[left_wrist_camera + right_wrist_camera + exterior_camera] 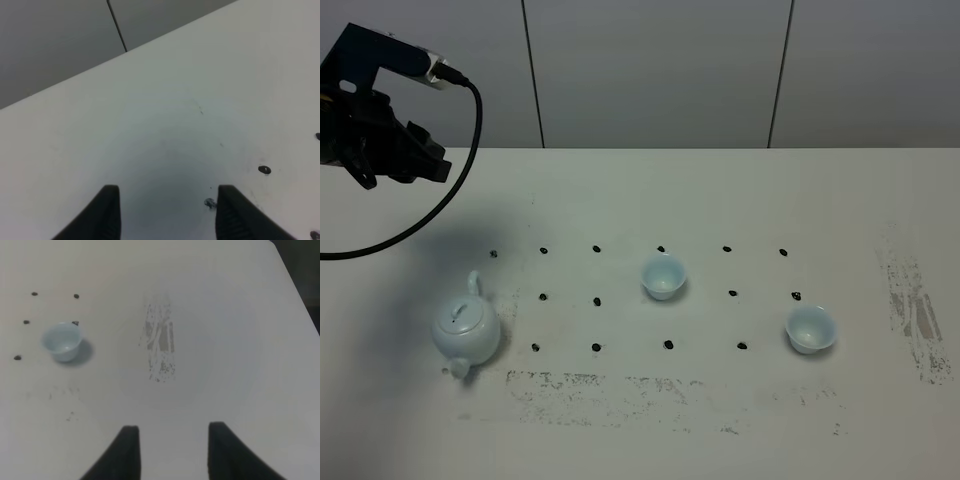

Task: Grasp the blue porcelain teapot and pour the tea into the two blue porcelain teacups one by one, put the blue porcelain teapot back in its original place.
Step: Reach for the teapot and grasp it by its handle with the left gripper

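Observation:
The blue porcelain teapot (466,330) stands upright with its lid on at the table's front left, spout toward the front edge. One of the two blue porcelain teacups (663,275) sits near the middle, the other teacup (811,329) to the right. The right wrist view shows one teacup (62,341), well away from my right gripper (172,430). That gripper is open over bare table. My left gripper (165,192) is open too, with nothing between its fingers. The left arm (380,140) hangs raised over the far left corner, behind the teapot. The right arm is outside the exterior high view.
A grid of small black dots (597,299) marks the white table (620,190). Scuffed grey patches lie near the front (620,390) and at the right (915,310). A black cable (440,200) loops down from the left arm. A grey panelled wall stands behind.

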Controlling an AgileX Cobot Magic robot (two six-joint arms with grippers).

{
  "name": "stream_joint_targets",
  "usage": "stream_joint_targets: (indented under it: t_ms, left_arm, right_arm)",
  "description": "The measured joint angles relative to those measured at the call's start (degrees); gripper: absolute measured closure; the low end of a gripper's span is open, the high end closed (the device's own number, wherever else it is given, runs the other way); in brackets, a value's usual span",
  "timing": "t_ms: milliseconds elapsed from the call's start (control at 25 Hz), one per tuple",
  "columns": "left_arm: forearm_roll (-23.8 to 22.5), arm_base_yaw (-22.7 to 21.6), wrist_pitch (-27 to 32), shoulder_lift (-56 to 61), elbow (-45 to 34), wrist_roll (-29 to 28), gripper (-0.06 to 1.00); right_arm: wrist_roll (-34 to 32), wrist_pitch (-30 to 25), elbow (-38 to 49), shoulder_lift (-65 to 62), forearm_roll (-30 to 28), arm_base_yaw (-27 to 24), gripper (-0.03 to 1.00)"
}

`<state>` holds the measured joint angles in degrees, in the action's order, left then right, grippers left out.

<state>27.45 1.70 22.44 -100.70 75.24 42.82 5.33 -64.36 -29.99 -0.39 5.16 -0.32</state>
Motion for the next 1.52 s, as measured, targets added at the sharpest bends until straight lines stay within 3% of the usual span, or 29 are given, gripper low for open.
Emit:
stream_joint_targets:
  t_ms: [520, 680, 1000, 1320, 1520]
  left_arm:
    - [-2.8, 0.0, 2.6, 0.0, 0.0, -0.1, 0.48]
    - [-3.5, 0.9, 4.0, 0.0, 0.0, -2.8, 0.48]
    - [-13.3, 10.4, 4.7, 0.0, 0.0, -17.7, 0.48]
    - [-15.8, 15.2, 8.6, -0.2, 0.0, -28.9, 0.48]
    - [-26.6, 16.2, 11.9, -2.3, -0.5, -41.0, 0.48]
  right_arm:
    - [-2.8, 0.1, 0.0, 0.0, 1.0, 0.0, 0.66]
    - [-2.9, 0.1, 0.0, 0.0, 1.2, 0.0, 0.66]
    - [-2.9, 0.1, 0.0, 0.0, 1.3, 0.0, 0.66]
    - [-2.9, 0.1, 0.0, 0.0, 1.3, 0.0, 0.66]
    - [-2.9, 0.1, 0.0, 0.0, 1.3, 0.0, 0.66]
